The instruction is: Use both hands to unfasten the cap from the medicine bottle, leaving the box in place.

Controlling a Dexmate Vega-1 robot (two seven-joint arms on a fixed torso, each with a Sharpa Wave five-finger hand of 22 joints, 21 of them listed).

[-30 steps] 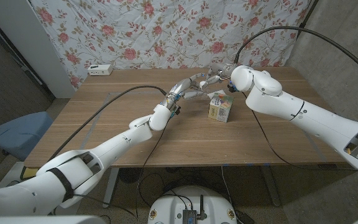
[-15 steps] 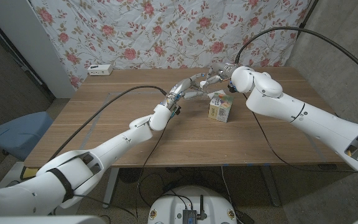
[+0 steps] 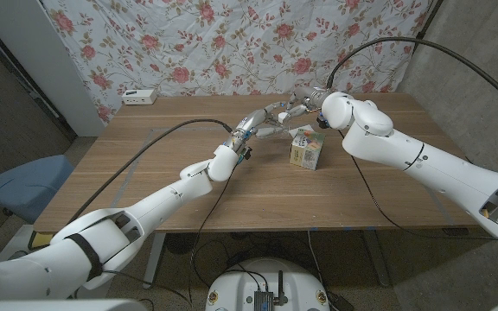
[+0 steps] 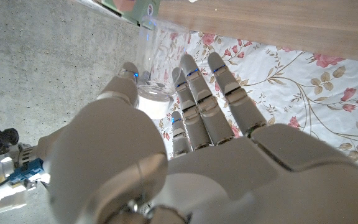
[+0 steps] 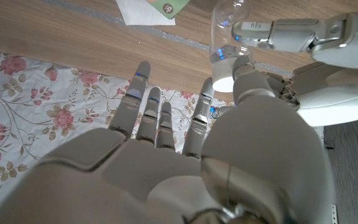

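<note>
- Right wrist view shows the right hand (image 5: 185,162) from behind, its thumb and a fingertip closed around the white cap (image 5: 224,78) of the medicine bottle (image 5: 229,25); its other fingers are spread and hold nothing.
- In the same view the left hand (image 5: 291,34) reaches in from the far side of the bottle, fingers wrapped on the clear body just beyond the cap.
- Left wrist view confirms it: the left hand (image 4: 185,137) has its thumb on one side of the bottle (image 4: 149,62) and fingers on the other, with the cap (image 4: 152,102) between them and the palm.
- Head view places both hands (image 3: 271,117) (image 3: 305,102) meeting above the far side of the box (image 3: 305,149), the bottle held up off the wooden table (image 3: 145,164) between them; the bottle itself is too small to make out there.
- The box stands on the table just nearer the robot than the hands, touched by neither as far as I can tell.
- Step in hand, as I judge it: the twist, with the cap seemingly on the neck and both grips set.
- Next move likely calls for the left hand to hold the body firm while the right turns the cap and lifts it away, keeping both clear of the box below.
</note>
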